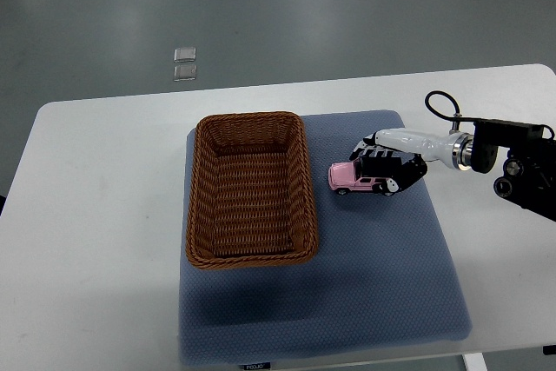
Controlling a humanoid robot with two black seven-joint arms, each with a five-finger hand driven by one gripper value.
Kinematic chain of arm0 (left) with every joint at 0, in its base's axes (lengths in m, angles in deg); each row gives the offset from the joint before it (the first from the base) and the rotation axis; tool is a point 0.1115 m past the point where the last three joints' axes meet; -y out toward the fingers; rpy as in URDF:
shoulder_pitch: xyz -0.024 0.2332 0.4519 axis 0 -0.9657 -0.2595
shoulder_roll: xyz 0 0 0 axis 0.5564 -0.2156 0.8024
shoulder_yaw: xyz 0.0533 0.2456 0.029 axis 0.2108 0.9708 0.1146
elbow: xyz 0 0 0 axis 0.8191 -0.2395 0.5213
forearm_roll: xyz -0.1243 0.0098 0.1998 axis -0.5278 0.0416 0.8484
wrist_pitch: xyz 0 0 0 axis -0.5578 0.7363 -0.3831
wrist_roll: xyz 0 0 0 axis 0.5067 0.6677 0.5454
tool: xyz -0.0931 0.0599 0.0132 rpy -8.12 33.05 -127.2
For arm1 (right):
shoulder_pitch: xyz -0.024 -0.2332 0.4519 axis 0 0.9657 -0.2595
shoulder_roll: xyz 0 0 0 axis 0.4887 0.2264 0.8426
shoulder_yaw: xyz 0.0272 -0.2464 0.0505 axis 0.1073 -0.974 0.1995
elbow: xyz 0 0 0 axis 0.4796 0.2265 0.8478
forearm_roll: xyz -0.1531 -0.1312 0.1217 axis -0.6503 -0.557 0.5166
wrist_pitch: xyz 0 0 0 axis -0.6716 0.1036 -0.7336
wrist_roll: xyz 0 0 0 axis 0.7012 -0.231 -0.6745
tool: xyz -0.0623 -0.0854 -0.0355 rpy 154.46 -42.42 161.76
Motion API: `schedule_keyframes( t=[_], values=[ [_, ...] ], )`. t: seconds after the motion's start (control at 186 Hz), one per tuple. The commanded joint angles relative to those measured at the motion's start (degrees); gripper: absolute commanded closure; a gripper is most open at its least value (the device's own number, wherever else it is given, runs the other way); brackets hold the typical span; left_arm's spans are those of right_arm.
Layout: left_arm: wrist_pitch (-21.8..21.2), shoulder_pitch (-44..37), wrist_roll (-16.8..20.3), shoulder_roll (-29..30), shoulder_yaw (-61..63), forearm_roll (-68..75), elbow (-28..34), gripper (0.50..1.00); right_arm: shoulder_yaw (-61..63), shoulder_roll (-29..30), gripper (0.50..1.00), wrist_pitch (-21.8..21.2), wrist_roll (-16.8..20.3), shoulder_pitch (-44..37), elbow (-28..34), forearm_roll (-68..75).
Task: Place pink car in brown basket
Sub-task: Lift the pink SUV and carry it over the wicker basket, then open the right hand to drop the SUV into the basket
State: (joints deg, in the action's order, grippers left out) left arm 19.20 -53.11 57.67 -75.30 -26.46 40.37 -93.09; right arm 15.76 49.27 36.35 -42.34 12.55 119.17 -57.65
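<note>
Right hand (388, 165) reaches in from the right edge of the top view, its white-and-black fingers (375, 158) curled down over the roof and rear of the pink car (356, 178). They look closed around the toy, though from this steep angle I cannot tell how firm the hold is, or whether the wheels are touching the blue mat (382, 284) or just off it. The car sits on the mat just beside the right wall of the brown wicker basket (250, 251), nose pointing toward it. The basket is empty, lying lengthwise on the left part of the mat, which rests on a white table (95, 215). The left arm does not show.

Main risk, as I judge it: the grip covers mostly the back half of the car, so the free front end may tip down or slide out when it is lifted. A low carry could knock the nose against the raised woven rim and push the basket sideways on the mat, or jolt the toy loose. Letting go too early, over the rim and not the hollow, would leave the car perched on the edge or back on the mat.
</note>
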Motion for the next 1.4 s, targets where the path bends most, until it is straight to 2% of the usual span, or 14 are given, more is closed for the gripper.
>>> schedule_keyframes(
  t=[0.0,0.075,0.344,0.8,1.026,1.096,1.139,1.171,1.187,1.203,1.214,1.246,1.322,1.397],
  values=[
    [0.0,0.0,0.0,0.0,0.0,0.0,-0.1,0.5,0.7,-0.7,1.0,1.8,-0.3,-0.8,0.0,0.3],
    [0.0,0.0,0.0,0.0,0.0,0.0,-0.1,0.5,1.8,-1.6,1.0,3.3,-0.5,-2.6,0.1,0.7],
    [0.0,0.0,0.0,0.0,0.0,0.0,-0.1,0.5,3.2,-0.3,1.0,3.5,-0.7,-9.7,0.4,1.2],
    [0.0,0.0,0.0,0.0,-0.1,0.0,-0.1,0.5,-1.0,14.5,1.0,3.4,-0.8,-14.4,-2.1,1.1],
    [0.0,0.0,0.0,0.0,-0.1,0.0,-0.1,0.5,-3.4,18.8,0.996,3.4,-0.7,-14.5,-4.7,0.9],
    [0.0,0.0,0.0,0.0,-0.1,0.0,0.0,0.5,-4.5,19.8,0.955,3.4,-0.7,-14.2,-5.6,0.8],
    [0.0,0.0,0.0,0.0,-0.1,0.0,0.1,0.5,-5.2,19.9,0.912,3.4,-0.6,-14.2,-5.8,0.9],
    [0.0,0.0,0.0,0.0,-0.1,-0.1,0.1,0.5,-5.2,19.8,0.859,3.4,-0.6,-14.2,-5.8,0.9],
    [0.0,-0.1,0.0,0.0,-0.1,0.0,0.1,0.5,-5.2,19.9,0.812,3.4,-0.6,-14.2,-5.7,0.9],
    [0.0,-0.1,0.0,0.0,-0.1,0.0,0.1,0.5,-5.2,19.8,0.793,3.4,-0.6,-14.2,-5.7,0.9],
    [0.0,-0.1,0.0,0.0,-0.1,0.0,0.1,0.5,-5.2,19.8,0.759,3.4,-0.6,-14.2,-5.7,0.9],
    [0.0,0.0,0.0,0.0,-0.1,0.0,0.1,0.5,-5.2,19.8,0.722,3.4,-0.6,-14.1,-5.7,0.9],
    [0.0,0.0,0.0,0.0,-0.1,-0.1,0.1,0.5,-5.2,19.7,0.677,3.4,-0.5,-14.2,-5.8,0.9],
    [0.0,0.0,0.0,0.0,-0.1,0.0,0.0,0.5,-5.2,19.6,0.654,3.4,-0.5,-14.0,-5.8,0.9]
  ],
)
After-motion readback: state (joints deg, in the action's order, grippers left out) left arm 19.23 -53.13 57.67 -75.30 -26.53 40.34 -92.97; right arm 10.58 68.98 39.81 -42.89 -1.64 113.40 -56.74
